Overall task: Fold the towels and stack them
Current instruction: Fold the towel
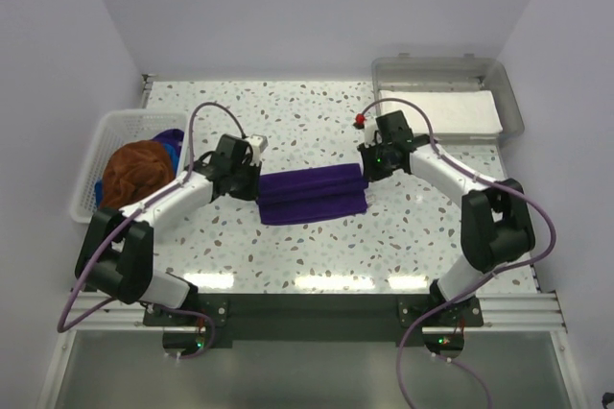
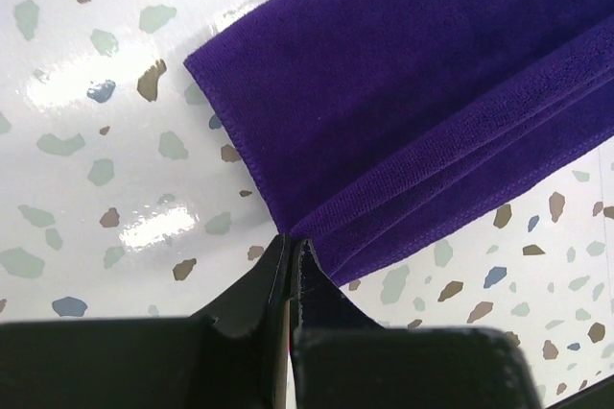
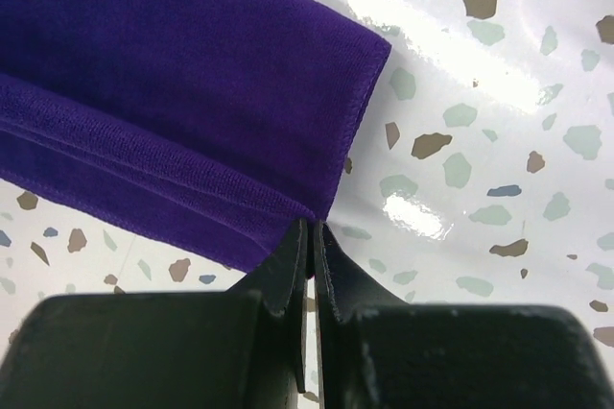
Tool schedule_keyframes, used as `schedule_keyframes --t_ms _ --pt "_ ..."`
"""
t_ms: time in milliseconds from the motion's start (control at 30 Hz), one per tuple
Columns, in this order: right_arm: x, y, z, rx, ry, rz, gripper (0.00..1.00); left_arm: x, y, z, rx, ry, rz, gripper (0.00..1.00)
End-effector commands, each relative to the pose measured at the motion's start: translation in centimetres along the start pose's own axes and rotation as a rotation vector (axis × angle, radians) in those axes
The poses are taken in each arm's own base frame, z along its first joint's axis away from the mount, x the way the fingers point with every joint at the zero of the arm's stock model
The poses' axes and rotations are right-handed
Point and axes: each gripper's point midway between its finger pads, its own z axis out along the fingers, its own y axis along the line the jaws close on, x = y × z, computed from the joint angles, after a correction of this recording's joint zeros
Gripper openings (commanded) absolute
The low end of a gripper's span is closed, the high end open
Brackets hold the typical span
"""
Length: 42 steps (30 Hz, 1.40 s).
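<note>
A deep purple towel (image 1: 313, 194) lies folded in a long strip across the middle of the table. My left gripper (image 1: 255, 179) is shut on its left end, and the pinched edge of the purple towel (image 2: 403, 92) shows at the left gripper's tips (image 2: 291, 238). At the towel's right end my right gripper (image 1: 366, 174) is shut on the edge; the wrist view has the purple towel (image 3: 173, 92) folded in layers ahead of the right gripper's tips (image 3: 314, 223). A rust-brown towel (image 1: 134, 171) and a blue towel (image 1: 171, 143) sit bunched in the basket.
A white slatted basket (image 1: 101, 140) stands at the table's left edge. At the back right is a clear grey tray (image 1: 451, 78) lined with a flat white sheet (image 1: 443, 111). The table is speckled terrazzo white.
</note>
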Motion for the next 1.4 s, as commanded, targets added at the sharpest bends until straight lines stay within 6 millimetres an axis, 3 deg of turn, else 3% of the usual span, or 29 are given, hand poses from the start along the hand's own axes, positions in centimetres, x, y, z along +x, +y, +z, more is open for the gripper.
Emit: schedule_keyframes --t_ms 0,167,500,700,800,900,967,1133,1267,1367 --pt "-2.7 -0.7 -2.5 0.045 -0.087 0.012 0.0 -1.7 1.0 -1.5 -0.063 -0.027 -0.002 0.0" --pt "-1.5 -0.4 -2.4 0.034 -0.062 0.03 0.0 -0.6 0.7 -1.4 -0.039 0.0 -0.01 0.0" --pt "2.2 -0.6 0.0 0.043 0.044 0.112 0.0 4.3 0.5 0.3 0.0 0.103 -0.054 0.0" --pt "3.1 -0.3 1.0 0.025 0.081 0.132 0.0 5.4 -0.4 1.1 0.052 0.145 -0.063 0.01" --pt "3.0 0.1 0.6 0.013 0.076 0.131 0.05 5.1 -1.1 0.8 0.078 0.133 -0.065 0.12" --pt "2.6 0.9 -0.4 -0.005 0.062 0.129 0.26 4.2 -1.9 -0.4 0.106 0.102 -0.071 0.27" --pt "1.8 1.3 -1.5 -0.019 0.039 0.127 0.34 3.7 -2.4 -1.4 0.119 0.088 -0.081 0.35" --pt "-0.5 3.4 -4.0 -0.056 -0.049 0.114 0.4 0.2 -4.5 -5.7 0.177 -0.057 -0.091 0.62" --pt "-2.5 4.8 -3.9 -0.084 -0.103 0.132 0.39 -2.5 -5.5 -7.2 0.204 -0.147 -0.109 0.67" --pt "-2.4 5.4 -2.3 -0.08 -0.085 0.143 0.38 -3.1 -5.6 -6.1 0.19 -0.138 -0.116 0.66"
